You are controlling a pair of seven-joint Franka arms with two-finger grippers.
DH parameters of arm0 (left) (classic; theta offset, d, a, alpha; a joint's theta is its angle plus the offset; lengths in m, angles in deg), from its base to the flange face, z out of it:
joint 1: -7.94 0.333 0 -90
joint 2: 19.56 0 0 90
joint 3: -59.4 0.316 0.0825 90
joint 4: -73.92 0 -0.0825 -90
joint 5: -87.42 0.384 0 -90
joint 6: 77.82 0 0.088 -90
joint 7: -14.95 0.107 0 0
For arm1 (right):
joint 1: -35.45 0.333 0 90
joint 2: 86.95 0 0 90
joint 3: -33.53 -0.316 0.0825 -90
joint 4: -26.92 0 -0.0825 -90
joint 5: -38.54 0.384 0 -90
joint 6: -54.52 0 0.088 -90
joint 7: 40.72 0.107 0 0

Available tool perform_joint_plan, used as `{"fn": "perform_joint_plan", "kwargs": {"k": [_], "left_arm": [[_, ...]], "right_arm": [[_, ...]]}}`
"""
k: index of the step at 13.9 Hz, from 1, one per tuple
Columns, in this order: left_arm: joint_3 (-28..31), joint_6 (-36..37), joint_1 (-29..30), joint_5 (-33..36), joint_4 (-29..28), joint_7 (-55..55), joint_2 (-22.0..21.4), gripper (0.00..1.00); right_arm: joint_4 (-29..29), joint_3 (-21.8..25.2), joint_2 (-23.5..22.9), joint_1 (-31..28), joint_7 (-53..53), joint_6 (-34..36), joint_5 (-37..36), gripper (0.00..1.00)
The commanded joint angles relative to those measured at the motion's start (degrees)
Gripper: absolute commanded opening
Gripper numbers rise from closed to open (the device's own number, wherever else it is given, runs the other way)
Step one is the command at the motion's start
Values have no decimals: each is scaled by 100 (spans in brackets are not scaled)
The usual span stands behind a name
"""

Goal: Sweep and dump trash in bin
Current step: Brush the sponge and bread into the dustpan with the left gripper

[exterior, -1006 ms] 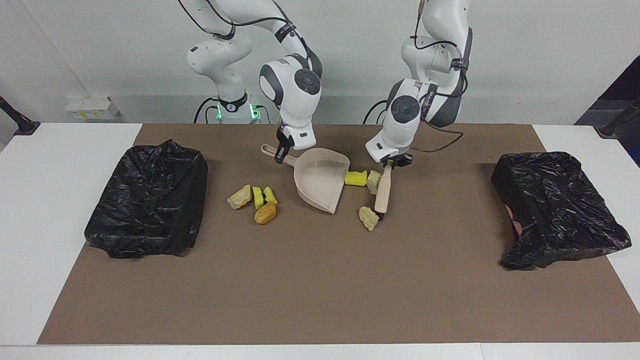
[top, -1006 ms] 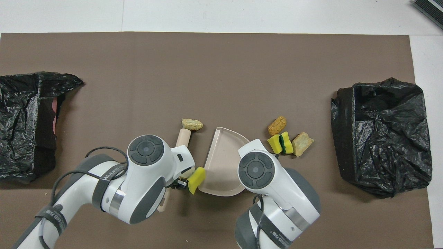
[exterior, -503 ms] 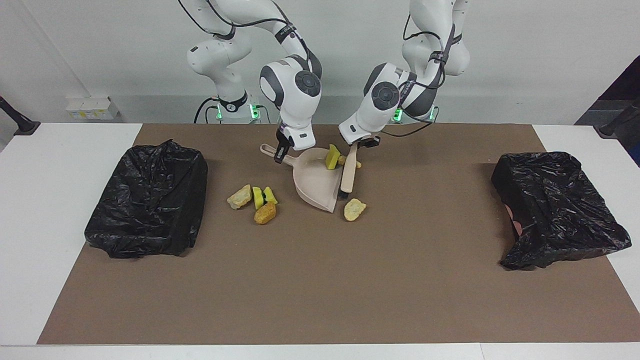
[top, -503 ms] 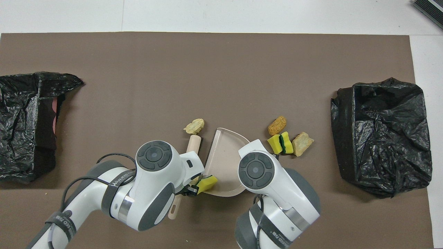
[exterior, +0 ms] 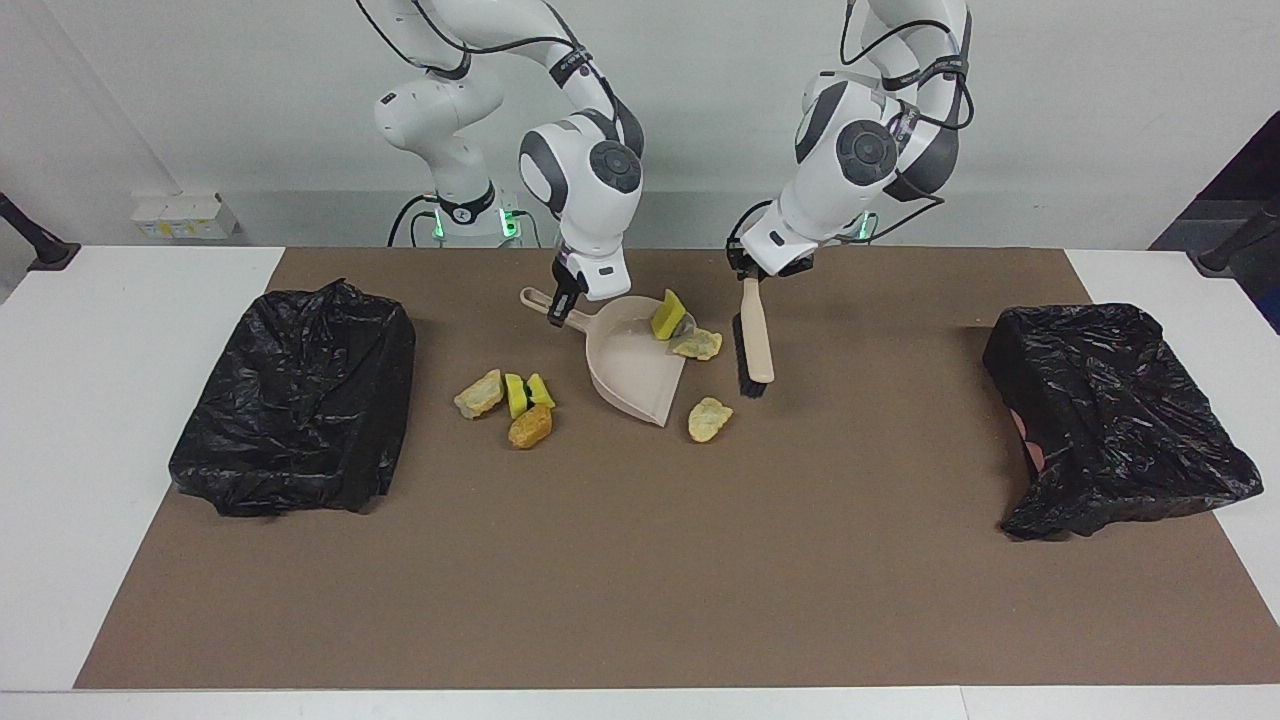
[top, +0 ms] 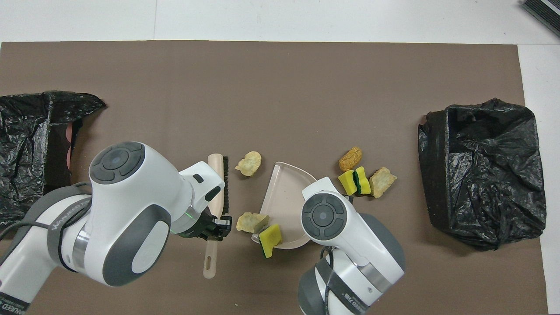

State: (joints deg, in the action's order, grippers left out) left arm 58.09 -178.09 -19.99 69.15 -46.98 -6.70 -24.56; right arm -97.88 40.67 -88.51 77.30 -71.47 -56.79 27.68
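The left pincer (exterior: 748, 281) pinching the brush (exterior: 753, 338) and the right pincer (exterior: 562, 303) pinching the dustpan (exterior: 632, 362) both grip stiff handles; the trash (exterior: 706, 419) below looks light.

brush (exterior: 752, 335) lifted away, sponge piece (exterior: 667, 314) now on dustpan (exterior: 632, 368)

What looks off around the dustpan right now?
The sweep looks half landed. A yellow-green sponge piece sits propped on the dustpan rim, and a pale lump lies at its edge rather than inside. Another lump rests on the mat just outside the pan's lip.
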Motion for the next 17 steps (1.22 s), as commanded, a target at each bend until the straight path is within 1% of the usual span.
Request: {"fn": "perform_joint_plan", "kwargs": {"k": [1,2,3,5,7,8,9,10,12,14,15,16,17], "left_arm": [[-36,-516,-45,-18,-853,-314,-133,0],[-53,-990,-63,-18,-1091,-261,-107,0],[-62,-1195,-220,-18,-1180,-278,-45,0],[-62,-1459,-633,-27,-1269,-331,157,0],[-80,-1549,-879,-79,-1296,-235,149,0],[-97,-1549,-1107,-80,-1269,-69,131,0],[-80,-1514,-1431,-88,-1269,611,79,0],[-80,-1453,-1478,-88,-1252,1018,70,0],[-19,-1164,-1391,-88,-990,1276,174,0],[-18,-734,-744,-88,-621,1566,271,0],[-18,-557,-514,-62,-436,1576,280,0],[-18,-590,-259,-19,-286,1559,306,0],[-18,-652,-152,104,-128,1550,446,0]], "right_arm": [[-149,-19,182,-1,280,-84,-153,0],[-149,-19,182,-1,280,-84,-153,0],[-149,-19,182,-1,297,-84,-153,0],[-149,-19,182,-1,350,-84,-145,0],[-149,-19,182,-1,350,-84,-145,0],[-149,-19,182,-1,359,-84,-145,0],[-149,-19,182,-1,359,-84,-145,0],[-149,-19,182,-1,359,-75,-145,0],[-149,-19,182,-1,359,-75,-145,0],[-149,-19,191,-1,359,-75,-145,0],[-149,-19,182,-1,359,-67,-145,0],[-149,-19,182,-1,359,-66,-145,0],[-149,-19,191,-1,359,-66,-145,0]]}}
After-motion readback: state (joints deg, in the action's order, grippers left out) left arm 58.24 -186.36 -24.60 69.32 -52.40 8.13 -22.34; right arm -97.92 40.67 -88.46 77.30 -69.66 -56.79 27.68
